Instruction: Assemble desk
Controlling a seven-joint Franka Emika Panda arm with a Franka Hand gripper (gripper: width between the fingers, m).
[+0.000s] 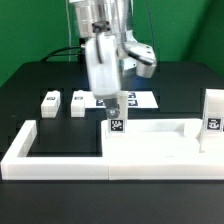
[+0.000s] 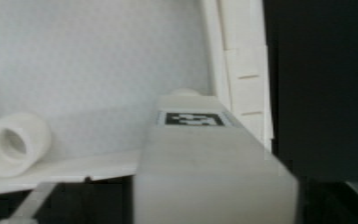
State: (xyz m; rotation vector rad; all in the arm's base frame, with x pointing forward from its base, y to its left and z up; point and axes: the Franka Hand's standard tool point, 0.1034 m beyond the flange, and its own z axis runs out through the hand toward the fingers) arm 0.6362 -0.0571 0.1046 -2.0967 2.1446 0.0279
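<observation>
The white desk tabletop (image 1: 155,140) lies flat inside the border frame, and one tagged leg (image 1: 212,115) stands upright at its end on the exterior view's right. My gripper (image 1: 113,104) is opening around another white leg (image 1: 115,122), which stands upright on the tabletop's corner on the exterior view's left. In the wrist view the released leg (image 2: 202,160) fills the middle between my jaws (image 2: 202,205), its tag facing the camera. Beyond it lie the tabletop's flat surface (image 2: 105,80), its raised rim (image 2: 240,60) and a round screw socket (image 2: 5,145). The leg touches the tabletop.
Two loose tagged legs (image 1: 50,101) (image 1: 80,101) lie on the black table at the exterior view's left. The marker board (image 1: 140,99) lies behind my arm. The white U-shaped border frame (image 1: 28,150) runs along the front and left.
</observation>
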